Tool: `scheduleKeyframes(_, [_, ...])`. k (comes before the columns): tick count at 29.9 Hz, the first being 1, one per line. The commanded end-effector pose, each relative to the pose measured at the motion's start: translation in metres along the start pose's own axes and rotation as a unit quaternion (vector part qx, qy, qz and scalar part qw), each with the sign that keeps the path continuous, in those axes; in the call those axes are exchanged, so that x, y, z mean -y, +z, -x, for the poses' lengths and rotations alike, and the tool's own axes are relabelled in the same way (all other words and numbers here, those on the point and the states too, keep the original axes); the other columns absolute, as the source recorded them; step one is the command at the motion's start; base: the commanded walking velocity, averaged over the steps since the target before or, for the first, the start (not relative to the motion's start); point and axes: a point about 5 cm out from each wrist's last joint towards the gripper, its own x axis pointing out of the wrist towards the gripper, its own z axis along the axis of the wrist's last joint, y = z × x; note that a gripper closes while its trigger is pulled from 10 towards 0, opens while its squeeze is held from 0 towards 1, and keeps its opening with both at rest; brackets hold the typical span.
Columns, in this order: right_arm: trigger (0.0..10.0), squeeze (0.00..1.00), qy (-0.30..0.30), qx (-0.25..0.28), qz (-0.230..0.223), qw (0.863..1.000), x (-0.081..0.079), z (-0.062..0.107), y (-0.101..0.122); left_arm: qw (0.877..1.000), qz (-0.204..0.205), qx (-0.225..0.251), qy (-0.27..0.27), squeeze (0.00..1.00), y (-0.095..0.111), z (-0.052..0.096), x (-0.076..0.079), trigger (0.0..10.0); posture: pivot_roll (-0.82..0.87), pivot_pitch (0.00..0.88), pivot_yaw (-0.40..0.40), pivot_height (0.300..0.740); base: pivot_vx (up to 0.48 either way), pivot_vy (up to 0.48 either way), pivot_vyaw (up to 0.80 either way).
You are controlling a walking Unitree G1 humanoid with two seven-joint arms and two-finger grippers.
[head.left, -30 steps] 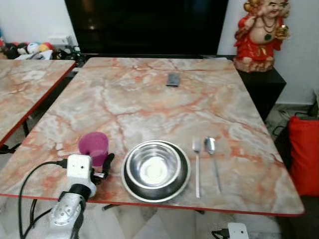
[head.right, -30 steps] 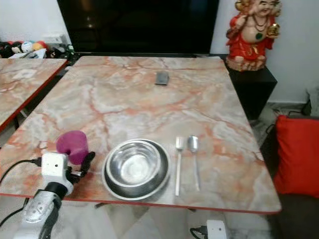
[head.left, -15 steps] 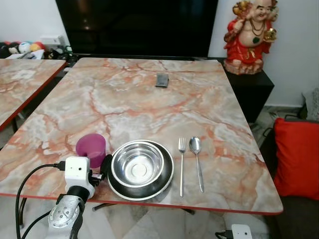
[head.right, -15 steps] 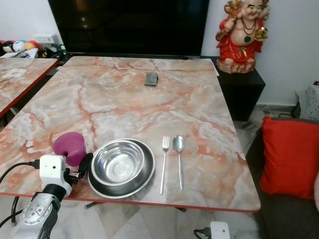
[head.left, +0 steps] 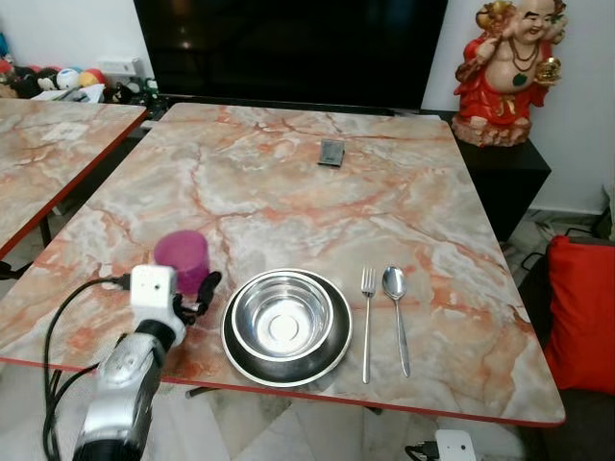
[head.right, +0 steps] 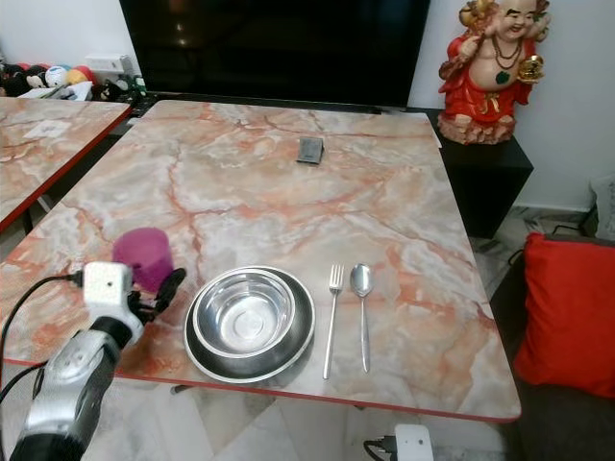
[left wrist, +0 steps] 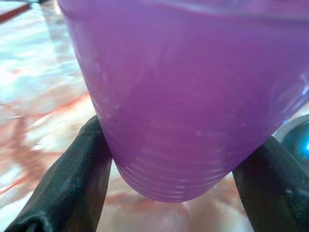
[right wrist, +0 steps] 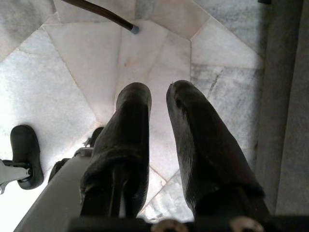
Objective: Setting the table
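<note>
A purple cup (head.left: 181, 259) stands upright near the front left of the marble table (head.left: 317, 211), and my left gripper (head.left: 190, 290) is shut on it. In the left wrist view the black fingers (left wrist: 72, 183) press both sides of the cup (left wrist: 183, 96) low down; I cannot tell whether its base touches the table. To its right a steel bowl (head.left: 285, 317) sits in a dark plate (head.left: 336, 353). A fork (head.left: 366, 327) and a spoon (head.left: 396, 307) lie side by side right of the plate. My right gripper (right wrist: 158, 92) hangs over the tiled floor, slightly open and holding nothing.
A small dark flat object (head.left: 332, 152) lies at the far middle of the table. A second marble table (head.left: 48, 144) stands to the left. A red figurine (head.left: 507, 67) is on a black cabinet at the back right, and a red cushion (head.left: 586, 307) is to the right.
The camera has shifted. Relative to the bowl, my left gripper with the purple cup now sits a little farther from the table's front edge.
</note>
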Motion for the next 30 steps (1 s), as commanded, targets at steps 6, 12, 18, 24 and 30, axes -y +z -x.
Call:
scheduleKeyframes(6, [10.0, 0.0, -0.004, -0.006, 0.0, 1.0, 0.003, 0.0, -0.001, 1.0, -0.001, -0.026, -0.001, 0.0, -0.007, -0.005, 0.001, 10.0, -0.01, 0.093, -0.02, 0.74, 0.0, 0.0, 0.0])
scheduleKeyframes(12, [10.0, 0.0, -0.004, -0.008, -0.001, 1.0, 0.005, 0.0, -0.001, 0.999, -0.005, -0.038, 0.003, 0.0, -0.015, -0.004, -0.003, 10.0, -0.01, 0.098, -0.02, 0.74, 0.0, 0.0, 0.0])
scheduleKeyframes(18, [10.0, 0.0, -0.003, -0.009, -0.001, 1.0, 0.004, 0.001, -0.004, 0.999, -0.01, -0.046, 0.0, 0.0, -0.02, -0.002, -0.003, 10.0, -0.01, 0.098, -0.013, 0.74, 0.0, 0.0, 0.0])
scheduleKeyframes(24, [10.0, 0.0, -0.005, -0.011, -0.003, 1.0, 0.006, 0.001, -0.006, 0.999, -0.016, -0.052, -0.006, 0.0, -0.023, -0.003, -0.001, 10.0, -0.01, 0.097, -0.012, 0.74, 0.0, 0.0, 0.0])
scheduleKeyframes(30, [10.0, 0.0, -0.005, -0.014, -0.003, 1.0, 0.007, 0.001, -0.007, 0.998, -0.021, -0.055, -0.011, 0.0, -0.024, -0.003, 0.0, 10.0, -0.01, 0.092, -0.01, 0.74, 0.0, 0.0, 0.0])
